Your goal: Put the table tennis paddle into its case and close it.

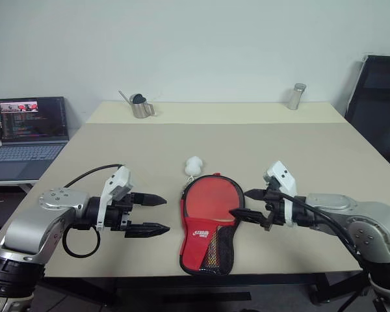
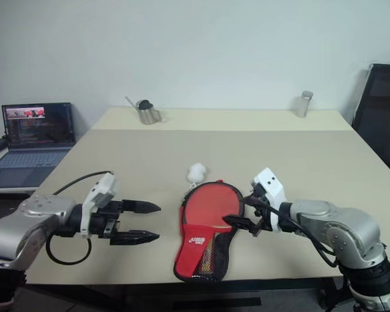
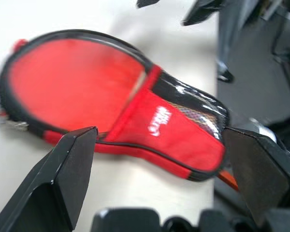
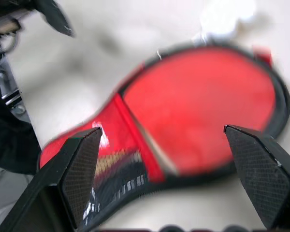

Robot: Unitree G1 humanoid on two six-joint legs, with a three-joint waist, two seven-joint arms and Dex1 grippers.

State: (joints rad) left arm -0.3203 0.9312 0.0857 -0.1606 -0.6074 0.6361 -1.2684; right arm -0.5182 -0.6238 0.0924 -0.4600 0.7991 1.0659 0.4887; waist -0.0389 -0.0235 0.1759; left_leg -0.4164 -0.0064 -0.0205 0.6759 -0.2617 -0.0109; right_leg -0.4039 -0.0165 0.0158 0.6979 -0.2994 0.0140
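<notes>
The case [image 1: 207, 242] lies flat near the table's front edge, red with a white logo, a black mesh pocket and a black zip edge. The table tennis paddle's round red face [image 1: 210, 198] shows in the case's wide far end, and its handle is hidden under the red pocket part. My left gripper [image 1: 167, 214] is open just left of the case, fingers pointing at it and holding nothing. My right gripper [image 1: 239, 203] is open at the case's right edge, above the table and empty. In the wrist views the case [image 3: 170, 129] and the paddle face [image 4: 203, 101] lie beyond open fingers.
A small white fluffy thing [image 1: 194, 165] lies at the case's far end. A metal pitcher [image 1: 142, 106] and a metal cylinder [image 1: 297, 96] stand at the table's far edge. A laptop [image 1: 29, 133] sits on a side table at left, a black chair [image 1: 377, 104] at right.
</notes>
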